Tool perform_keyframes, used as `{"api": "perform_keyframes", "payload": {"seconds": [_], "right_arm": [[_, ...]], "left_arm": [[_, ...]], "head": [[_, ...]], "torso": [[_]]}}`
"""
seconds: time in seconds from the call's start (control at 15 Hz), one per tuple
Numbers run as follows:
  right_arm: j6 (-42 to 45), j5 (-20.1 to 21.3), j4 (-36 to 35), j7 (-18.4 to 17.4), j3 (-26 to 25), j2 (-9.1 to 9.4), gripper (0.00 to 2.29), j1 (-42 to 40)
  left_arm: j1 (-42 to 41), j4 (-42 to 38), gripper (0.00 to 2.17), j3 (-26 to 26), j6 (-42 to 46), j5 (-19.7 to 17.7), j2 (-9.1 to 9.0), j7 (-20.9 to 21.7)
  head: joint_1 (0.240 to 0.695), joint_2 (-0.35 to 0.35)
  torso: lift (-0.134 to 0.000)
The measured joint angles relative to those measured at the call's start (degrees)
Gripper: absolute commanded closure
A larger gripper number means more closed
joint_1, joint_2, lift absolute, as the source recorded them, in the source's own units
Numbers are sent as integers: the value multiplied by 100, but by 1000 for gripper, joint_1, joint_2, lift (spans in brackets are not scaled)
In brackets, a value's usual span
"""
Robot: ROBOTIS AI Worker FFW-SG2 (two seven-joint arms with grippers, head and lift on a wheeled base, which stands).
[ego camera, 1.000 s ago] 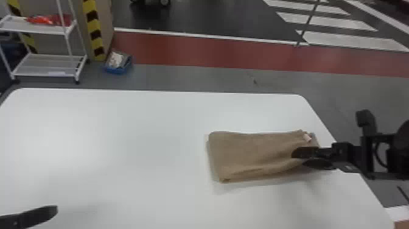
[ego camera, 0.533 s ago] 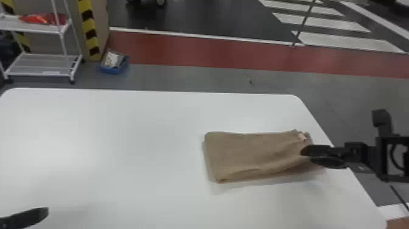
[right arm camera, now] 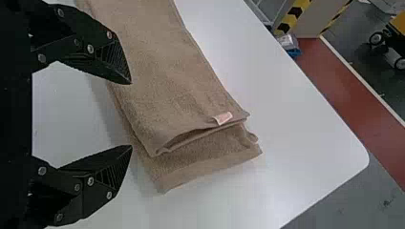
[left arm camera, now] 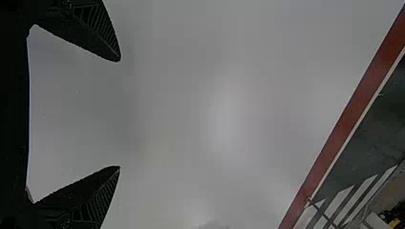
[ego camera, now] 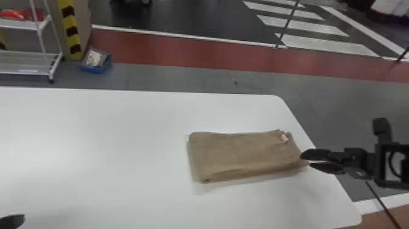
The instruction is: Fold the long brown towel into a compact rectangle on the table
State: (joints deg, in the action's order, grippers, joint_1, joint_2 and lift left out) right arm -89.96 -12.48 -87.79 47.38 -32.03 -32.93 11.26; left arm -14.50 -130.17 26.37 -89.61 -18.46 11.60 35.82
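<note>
The brown towel [ego camera: 243, 153] lies folded in layers as a flat rectangle on the right half of the white table [ego camera: 106, 146], its small pale tag at the far right corner. At its right end, by the table's right edge, is my right gripper [ego camera: 305, 160]. In the right wrist view the right gripper [right arm camera: 131, 114] stands open beside the towel [right arm camera: 176, 76], whose upper layer ends short of the lower one. My left gripper [ego camera: 22, 220] is at the head view's lower left corner, away from the towel; in the left wrist view the left gripper [left arm camera: 119, 114] is open over bare tabletop.
Beyond the table's far edge stand a white wire shelf [ego camera: 27, 61] and a blue bin [ego camera: 96, 62] on the floor. The table's rounded far right corner [ego camera: 278, 97] lies behind the towel.
The right gripper has drawn back to the right, uncovering more of the towel's right end. In the head view the left gripper shows less at the lower left. The towel keeps its folded shape.
</note>
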Motion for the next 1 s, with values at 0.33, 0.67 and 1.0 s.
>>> {"api": "perform_keyframes", "payload": {"seconds": [0.33,0.67,1.0], "right_arm": [[0,506,510,-24,455,-118,437,306],[0,637,604,-84,829,-39,427,469],[0,772,743,-108,1089,3,431,622]], "left_arm": [[-14,10,76,25,0,0,8,13],[-35,26,76,26,0,6,9,13],[-53,36,76,26,0,9,9,13]], "head": [[695,-321],[695,-298],[695,-285]], "torso": [[-123],[-123],[-123]]}}
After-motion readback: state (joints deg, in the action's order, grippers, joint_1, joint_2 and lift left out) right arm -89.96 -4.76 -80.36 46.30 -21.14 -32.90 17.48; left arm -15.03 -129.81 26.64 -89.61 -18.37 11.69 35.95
